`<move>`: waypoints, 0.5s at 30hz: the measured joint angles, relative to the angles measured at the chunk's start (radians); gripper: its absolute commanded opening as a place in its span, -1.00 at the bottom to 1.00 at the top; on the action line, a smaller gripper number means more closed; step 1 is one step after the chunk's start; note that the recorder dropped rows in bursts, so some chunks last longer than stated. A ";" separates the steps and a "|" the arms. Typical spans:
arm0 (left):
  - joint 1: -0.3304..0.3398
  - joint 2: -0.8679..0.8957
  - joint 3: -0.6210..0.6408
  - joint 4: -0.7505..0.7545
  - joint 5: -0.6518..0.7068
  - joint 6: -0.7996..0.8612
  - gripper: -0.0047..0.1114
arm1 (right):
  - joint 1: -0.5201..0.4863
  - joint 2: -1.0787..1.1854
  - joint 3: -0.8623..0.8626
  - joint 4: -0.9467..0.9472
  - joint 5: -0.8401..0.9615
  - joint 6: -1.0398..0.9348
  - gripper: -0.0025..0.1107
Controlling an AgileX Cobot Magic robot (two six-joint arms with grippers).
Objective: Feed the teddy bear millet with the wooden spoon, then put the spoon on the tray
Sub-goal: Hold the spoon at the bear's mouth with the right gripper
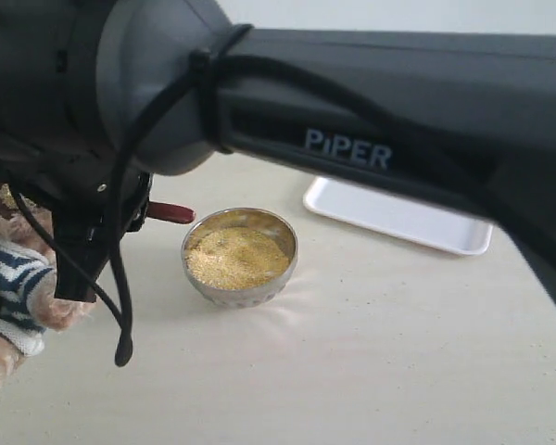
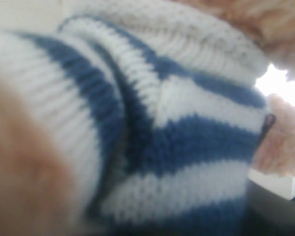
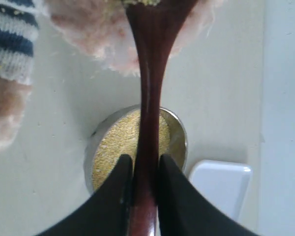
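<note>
My right gripper is shut on the handle of the dark reddish-brown wooden spoon. The spoon's bowl end reaches the fluffy pale muzzle of the teddy bear, with a few yellow grains showing at its top. Below the handle sits the metal bowl of millet. In the exterior view the right arm crosses to the left, its gripper is beside the teddy bear, and the spoon's handle end sticks out near the bowl of millet. The left wrist view is filled by the bear's striped shirt; a dark left finger shows at the lower right corner.
The white tray lies behind and to the right of the bowl, partly under the right arm; it also shows as the tray in the right wrist view. Pale tabletop spreads in front and to the right.
</note>
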 measured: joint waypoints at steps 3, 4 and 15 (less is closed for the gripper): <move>0.000 0.000 0.000 0.000 0.000 0.000 -0.81 | 0.026 0.000 0.000 -0.066 0.000 0.000 -0.91; 0.000 0.000 0.000 0.000 0.000 0.000 -0.81 | 0.030 0.000 0.000 -0.086 0.000 0.000 -0.91; 0.000 0.000 0.000 0.000 0.000 0.000 -0.81 | 0.085 0.005 0.000 -0.224 -0.002 0.018 -0.91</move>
